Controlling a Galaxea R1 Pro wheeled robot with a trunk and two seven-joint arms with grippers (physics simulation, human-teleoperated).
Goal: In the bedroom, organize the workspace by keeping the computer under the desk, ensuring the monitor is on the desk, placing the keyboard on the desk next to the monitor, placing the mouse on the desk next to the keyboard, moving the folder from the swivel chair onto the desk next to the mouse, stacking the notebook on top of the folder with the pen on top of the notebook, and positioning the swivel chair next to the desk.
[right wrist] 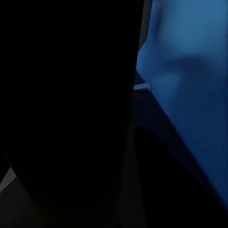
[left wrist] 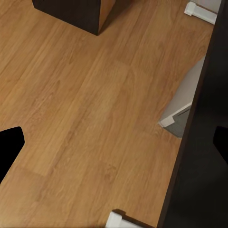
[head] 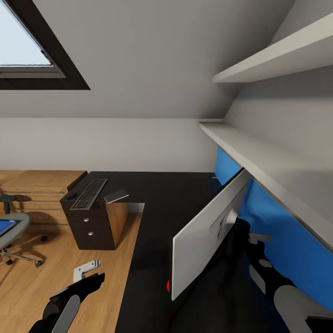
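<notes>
Head view: the glossy black desk (head: 157,217) runs from the far wall toward the camera, its drawer pedestal (head: 92,226) with round silver knobs at the far left end. The keyboard (head: 89,194) lies on that far-left part of the desk, the grey notebook (head: 116,196) just to its right, near but apart. The monitor (head: 208,229) stands on the desk at right, tilted, its pale back toward the camera and a small red dot at its near lower corner; behind it is the blue wall panel (head: 282,240) under white shelves (head: 273,162). At far left the swivel chair (head: 11,231) stands on the wood floor (head: 55,277), well apart from the desk, the blue folder (head: 5,227) on its seat. The left gripper (head: 88,276) hangs over the floor beside the desk's near edge. The left wrist view adds the grey-white computer (left wrist: 183,102) under the desk edge, and that gripper's dark fingertips (left wrist: 9,147) set wide apart. The right arm (head: 277,286) reaches behind the monitor; the right wrist view is dark beside the blue panel, so its jaws cannot be told.
</notes>
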